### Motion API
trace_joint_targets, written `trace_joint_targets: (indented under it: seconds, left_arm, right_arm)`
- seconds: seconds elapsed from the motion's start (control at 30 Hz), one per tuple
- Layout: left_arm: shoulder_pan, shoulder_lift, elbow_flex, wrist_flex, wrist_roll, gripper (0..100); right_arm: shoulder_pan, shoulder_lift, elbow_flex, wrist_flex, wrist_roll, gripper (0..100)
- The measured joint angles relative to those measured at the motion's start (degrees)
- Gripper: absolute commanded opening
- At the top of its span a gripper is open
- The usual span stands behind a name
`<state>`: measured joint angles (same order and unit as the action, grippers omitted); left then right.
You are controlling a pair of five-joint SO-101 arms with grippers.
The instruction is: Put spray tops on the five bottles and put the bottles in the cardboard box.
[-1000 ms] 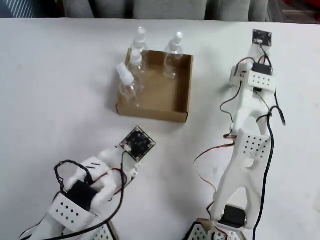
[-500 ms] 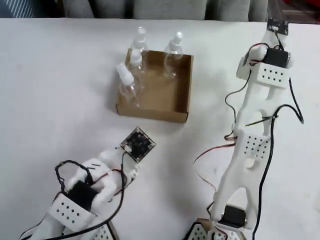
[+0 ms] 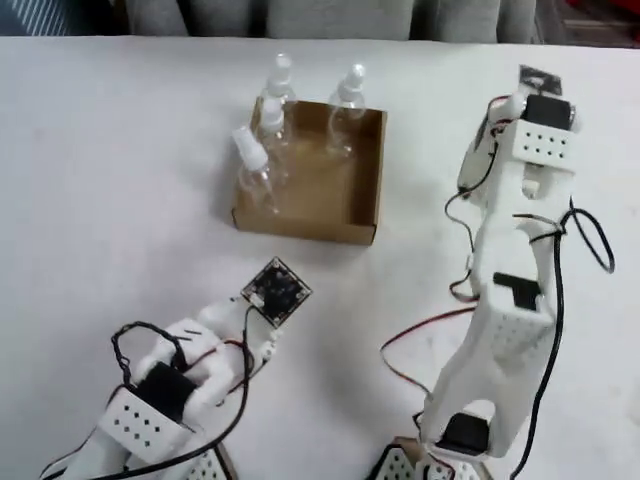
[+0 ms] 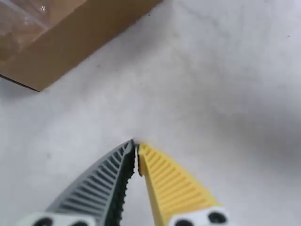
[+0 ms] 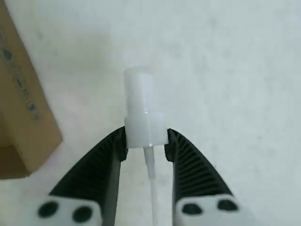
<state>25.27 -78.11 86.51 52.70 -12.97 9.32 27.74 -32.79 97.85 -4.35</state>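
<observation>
My right fingers [image 5: 122, 141] are clamped on the collar of a white spray top [image 5: 141, 106]. Its nozzle end points away from me and its thin dip tube runs back between the two fingers. It hangs over the bare white tabletop [image 3: 120, 150], just beside the outer wall of the cardboard box [image 5: 23, 117], and the top and the wall do not touch. In the high view that arm reaches out well to the right of the cardboard box [image 3: 300, 228].

My left fingers [image 4: 136, 147], one grey and one yellow, are pressed together tip to tip with nothing between them. They sit low over the tabletop on the near side of the box, off one of its corners [image 4: 70, 42].

Four clear bottles stand at the box, three along its left side and one apart at its far right part, each with a spray top already on: [image 3: 281, 75], [image 3: 350, 90], [image 3: 270, 125] and [image 3: 252, 160]. Whether the two farthest stand inside the far wall or just behind it, I cannot tell.
</observation>
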Motion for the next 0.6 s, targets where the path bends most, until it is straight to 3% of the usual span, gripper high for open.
trace_joint_targets:
  seconds: [0.1,0.5,0.6]
  left_arm:
    - [-0.1,0.0,0.0,-1.8,0.0,2]
    - [0.0,0.0,0.0,-2.9,6.9,2]
    - [0.0,0.0,0.0,-2.9,7.2,2]
  right_arm:
    - [-1.8,-6.7,10.5,-1.3,0.0,1.5]
    - [-9.1,-36.7,59.3,-25.7,-0.6,1.9]
    - [-10.6,-40.3,67.0,-29.3,2.6,8.0]
